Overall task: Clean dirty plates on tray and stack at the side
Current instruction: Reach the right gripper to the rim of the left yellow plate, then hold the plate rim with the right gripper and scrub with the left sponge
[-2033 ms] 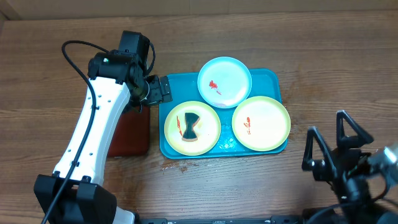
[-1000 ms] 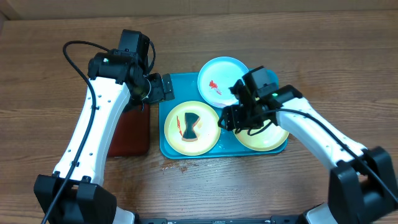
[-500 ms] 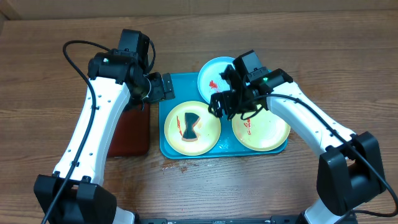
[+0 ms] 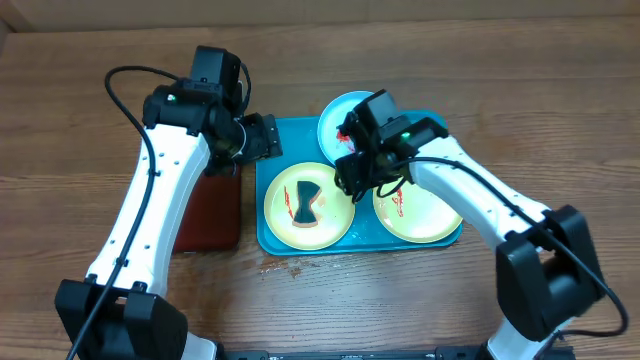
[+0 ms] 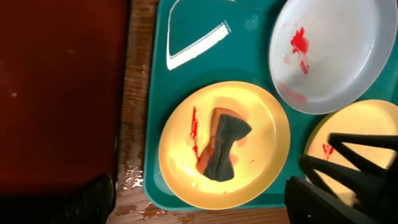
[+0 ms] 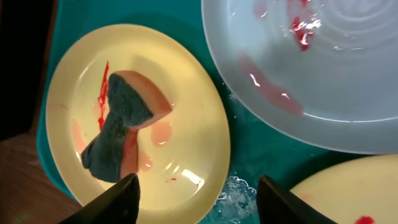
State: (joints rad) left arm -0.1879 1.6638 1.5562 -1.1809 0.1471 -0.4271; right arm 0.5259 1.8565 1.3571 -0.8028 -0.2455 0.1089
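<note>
The right gripper (image 6: 198, 200) gapes empty over the plate (image 6: 186, 106) with the sponge (image 6: 121, 134) — the left gripper (image 5: 205, 202), likewise apart, hangs seemingly above the tray (image 5: 180, 93) edge.

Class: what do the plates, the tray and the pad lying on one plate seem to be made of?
Yellow plate and light blue plate: probably glossy plastic; they are smooth, with bright wet highlights. Tray: likely moulded plastic; it is uniformly blue and shiny, with a rounded rim. Pad: seemingly a sponge, with a dark rough scouring face on a softer orange layer.
</note>
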